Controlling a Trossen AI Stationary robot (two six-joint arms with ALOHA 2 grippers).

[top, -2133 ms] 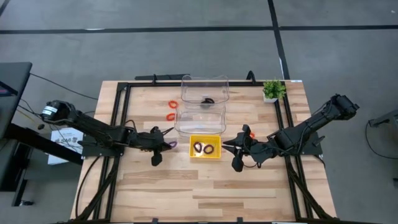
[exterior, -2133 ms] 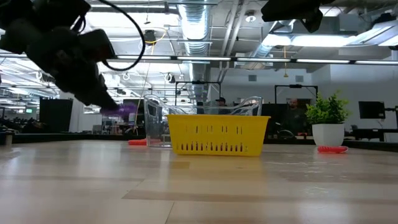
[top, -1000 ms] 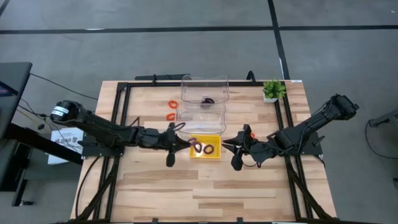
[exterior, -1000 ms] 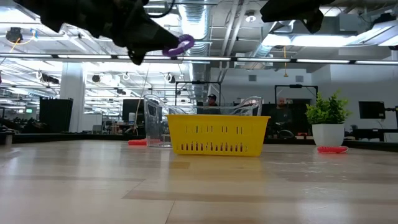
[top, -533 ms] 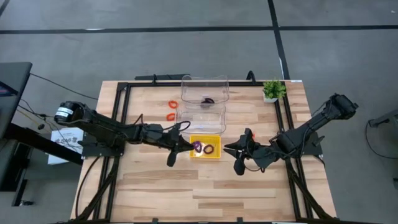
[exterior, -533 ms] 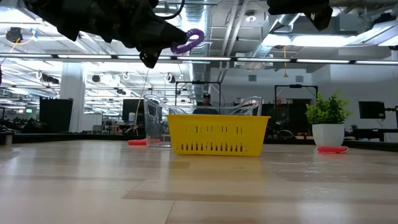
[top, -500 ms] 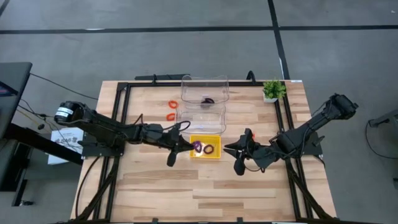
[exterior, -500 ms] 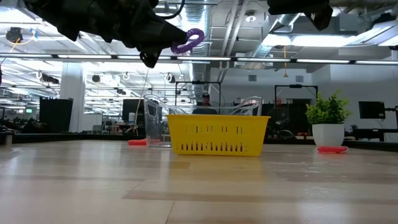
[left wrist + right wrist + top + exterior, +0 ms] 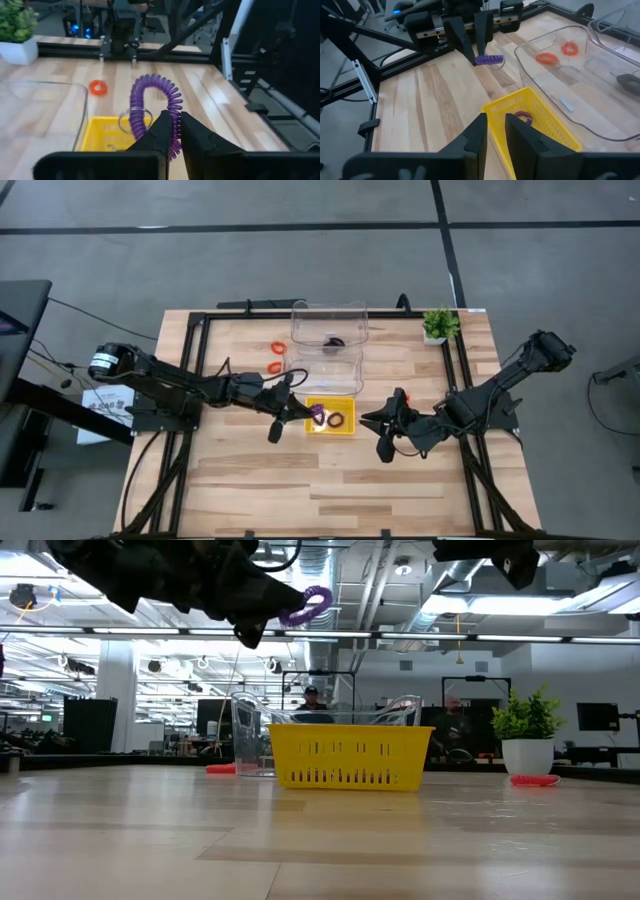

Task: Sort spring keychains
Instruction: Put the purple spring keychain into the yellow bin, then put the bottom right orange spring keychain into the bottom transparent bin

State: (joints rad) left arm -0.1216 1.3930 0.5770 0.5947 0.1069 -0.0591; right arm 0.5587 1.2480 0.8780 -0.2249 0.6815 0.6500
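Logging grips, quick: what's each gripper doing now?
Left gripper: shut on the purple spring keychain.
Right gripper: holds nothing; part open.

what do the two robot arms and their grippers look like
Both arms are dark, near black, built of slim jointed segments. The left arm has a round silver-white cap at its shoulder joint and black cables running along it. The left gripper and right gripper each end in two flat, tapering black fingers. No lettering is readable.
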